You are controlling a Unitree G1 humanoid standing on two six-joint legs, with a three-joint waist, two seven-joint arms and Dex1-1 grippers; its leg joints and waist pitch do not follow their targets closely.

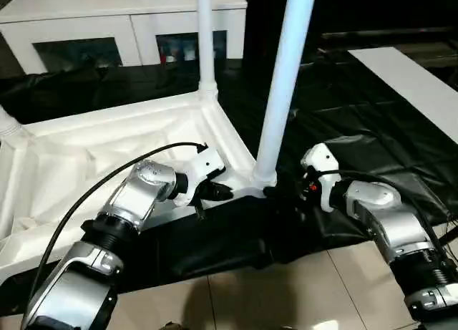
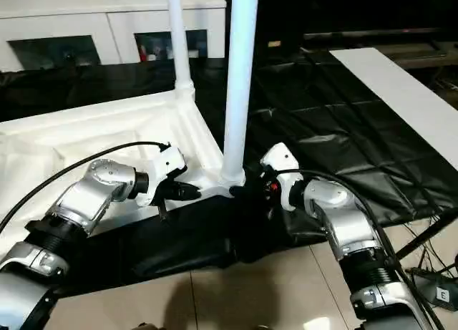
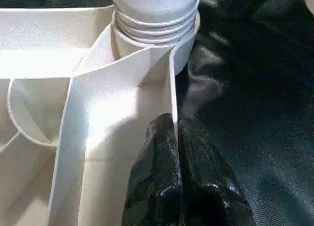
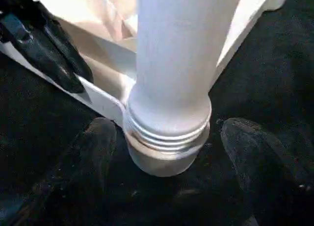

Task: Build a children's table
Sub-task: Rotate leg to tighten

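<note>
The white tabletop [image 1: 107, 140] lies upside down on a black sheet, ribbed side up. Three white legs stand in its corner sockets: a near one [image 1: 283, 94], a far one [image 1: 205, 44] and one at the far left [image 1: 8, 126]. My left gripper [image 1: 217, 192] is at the near rim beside the near leg's socket [image 3: 152, 35]. Its fingers [image 3: 157, 177] are shut on the thin rim wall. My right gripper [image 4: 169, 130] is open at the base of the near leg [image 4: 171, 79]. One finger [image 4: 93, 152] sits on each side of the threaded base, with a gap to it.
The black sheet [image 1: 343, 108] covers the floor under the tabletop, and pale tiles [image 1: 286, 287] lie in front. A white cabinet [image 1: 122, 22] with glass-fronted compartments stands behind. A flat white board [image 1: 415, 79] lies at the right. A black cable [image 1: 107, 183] runs along my left forearm.
</note>
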